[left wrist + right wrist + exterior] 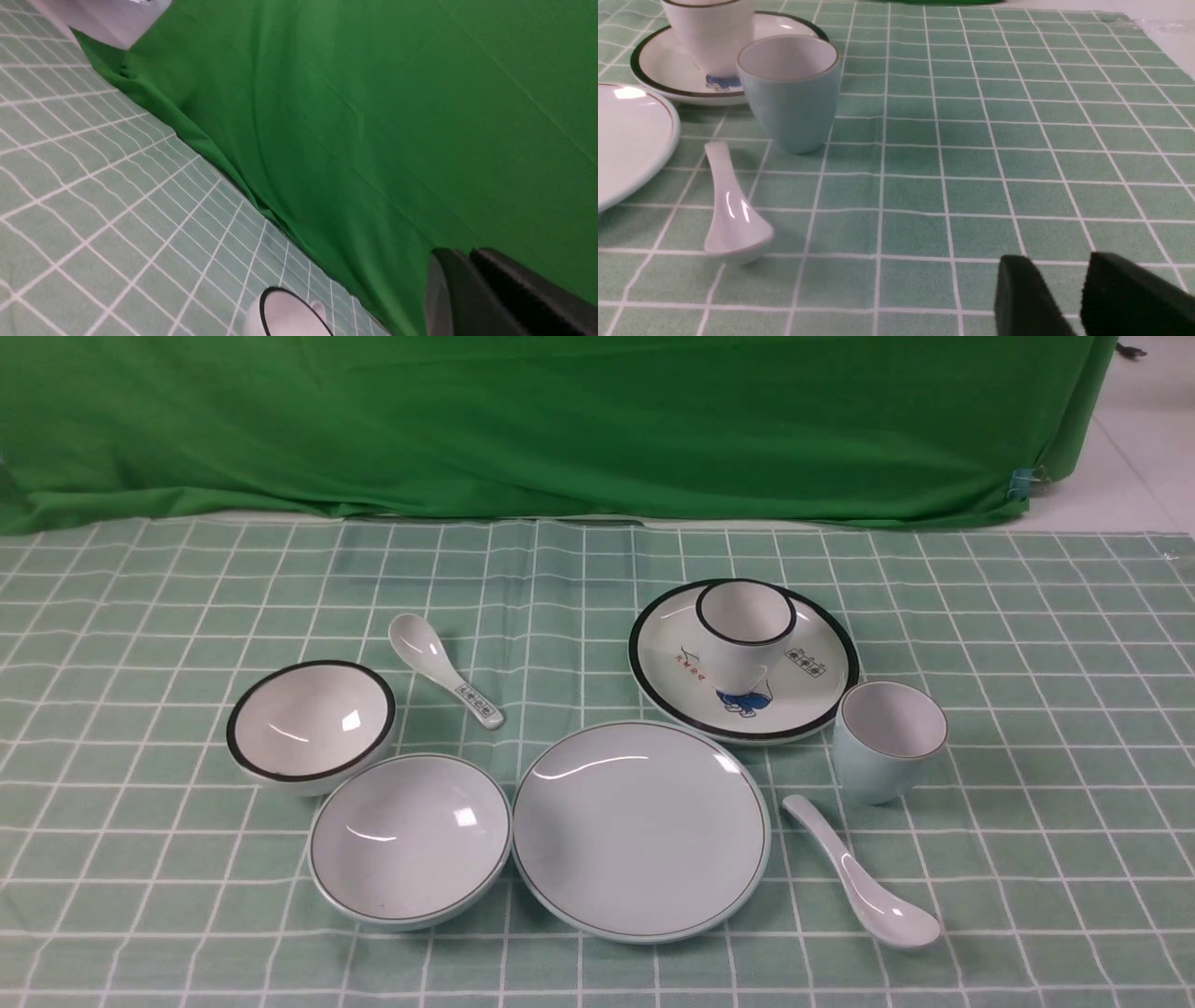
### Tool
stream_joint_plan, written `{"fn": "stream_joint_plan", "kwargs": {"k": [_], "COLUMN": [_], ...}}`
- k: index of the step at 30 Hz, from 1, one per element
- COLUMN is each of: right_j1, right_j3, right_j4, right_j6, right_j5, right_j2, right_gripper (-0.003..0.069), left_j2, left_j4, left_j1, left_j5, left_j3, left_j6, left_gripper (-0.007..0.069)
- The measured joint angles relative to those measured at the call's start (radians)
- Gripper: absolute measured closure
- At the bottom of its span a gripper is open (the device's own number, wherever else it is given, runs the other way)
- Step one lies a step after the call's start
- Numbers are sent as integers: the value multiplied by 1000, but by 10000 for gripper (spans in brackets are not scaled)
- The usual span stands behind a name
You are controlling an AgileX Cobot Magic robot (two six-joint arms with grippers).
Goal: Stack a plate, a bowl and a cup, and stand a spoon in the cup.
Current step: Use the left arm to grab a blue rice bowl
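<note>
- Front view is showing the bowl (411, 840) sitting on the table (140, 915) at lower centre-left, its rim just beside the plate (640, 831), perhaps touching it.
- Neither arm is appearing in that frame. The bowl is lying on the left arm's side, so that arm is probably nearer.
- Left tool (460, 254) is sitting clenched, apparently on nothing.
- Right tool (1052, 261) is hanging with pads parted, gripping nothing.

I see bowl (411, 840) lower centre-left, plate (640, 831) just right of it, spoon (864, 887) farther right, cup (887, 739) above the spoon.

Right wrist view's edge cuts off part of the plate (626, 135)
</note>
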Motion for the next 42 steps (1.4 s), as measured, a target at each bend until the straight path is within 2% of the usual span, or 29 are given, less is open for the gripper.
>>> {"fn": "stream_joint_plan", "kwargs": {"k": [1, 3, 5, 8, 10, 15, 16, 22, 28, 30, 36, 40, 42], "right_j1": [0, 0, 0, 0, 0, 0, 0, 0, 0, 0, 0, 1, 20], "right_j3": [0, 0, 0, 0, 0, 0, 0, 0, 0, 0, 0, 0, -2], "right_j4": [0, 0, 0, 0, 0, 0, 0, 0, 0, 9, 26, 27, 27], "right_j6": [0, 0, 0, 0, 0, 0, 0, 0, 0, 57, 403, 513, 563], "right_j5": [0, 0, 0, 0, 0, 0, 0, 0, -64, -107, -279, -339, -308], "right_j2": [0, 0, 0, 0, 0, 0, 0, 0, 0, 0, 0, 0, 0], "right_gripper": [418, 418, 418, 418, 418, 418, 418, 418, 418, 418, 418, 421, 456], "left_j2": [7, 56, 92, 252, 338, 530, 605, 808, 880, 885, 885, 885, 885], "left_j4": [18, 26, 28, 41, 55, 167, 213, 351, 330, 324, 321, 324, 318], "left_j1": [0, 0, 0, -16, -52, -173, -218, -311, -322, -322, -322, -322, -322], "left_j5": [145, 294, 374, 618, 672, 693, 677, 579, 549, 544, 566, 601, 616], "left_j3": [-73, -196, -254, -420, -484, -555, -561, -564, -564, -564, -565, -565, -565], "left_j6": [33, 159, 227, 354, 374, 387, 388, 402, 399, 398, 387, 404, 421], "left_gripper": [608, 608, 608, 608, 608, 608, 608, 608, 608, 608, 608, 608, 608]}}
